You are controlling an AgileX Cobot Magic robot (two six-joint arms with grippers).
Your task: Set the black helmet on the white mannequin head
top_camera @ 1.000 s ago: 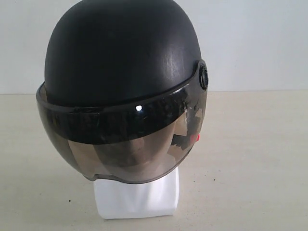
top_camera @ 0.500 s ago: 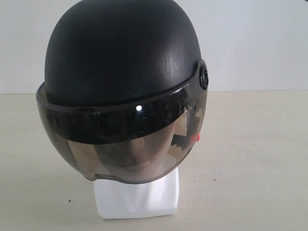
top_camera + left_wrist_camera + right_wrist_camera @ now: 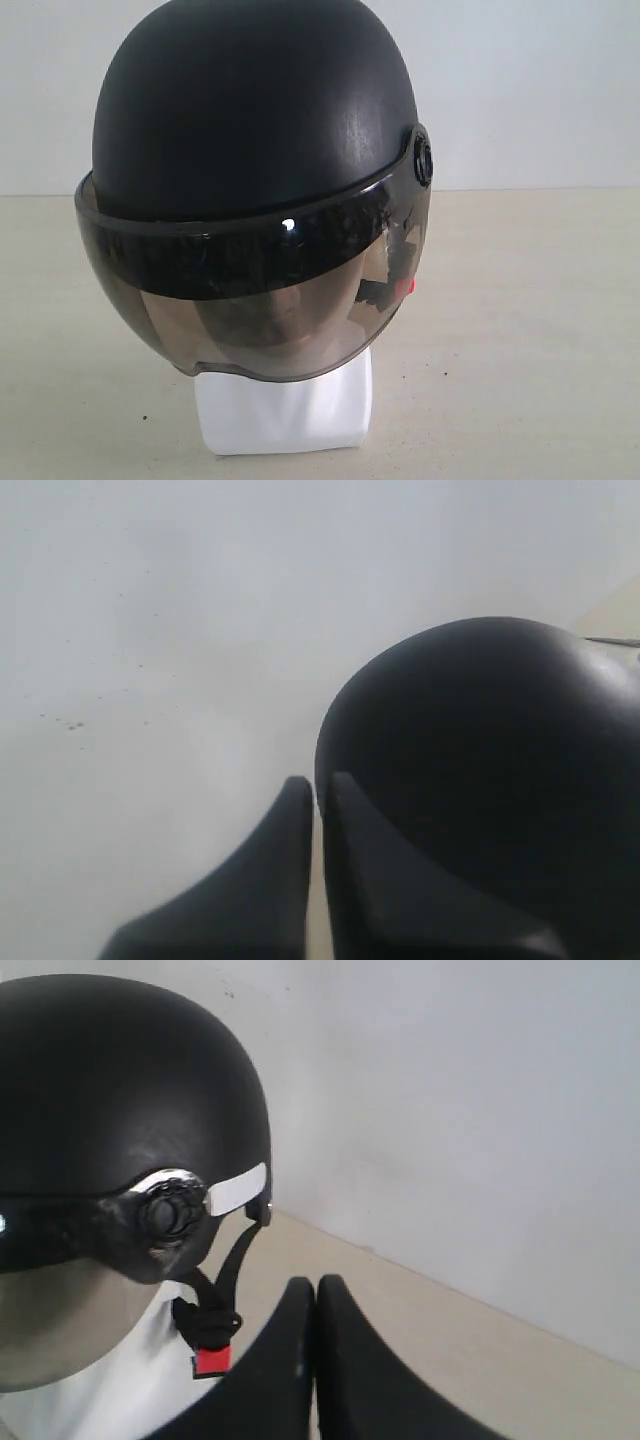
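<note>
The black helmet [image 3: 250, 110] sat on the white mannequin head [image 3: 285, 410], close beside the left pincer [image 3: 318, 790] and right pincer [image 3: 316, 1290], both closed, empty

No readable txt, labels or nos. in any view.

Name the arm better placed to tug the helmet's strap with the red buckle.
Right, most likely. The right gripper, shut, faces the red buckle and strap hanging on its side of the black helmet. The left gripper, also shut, sees only bare shell.
</note>
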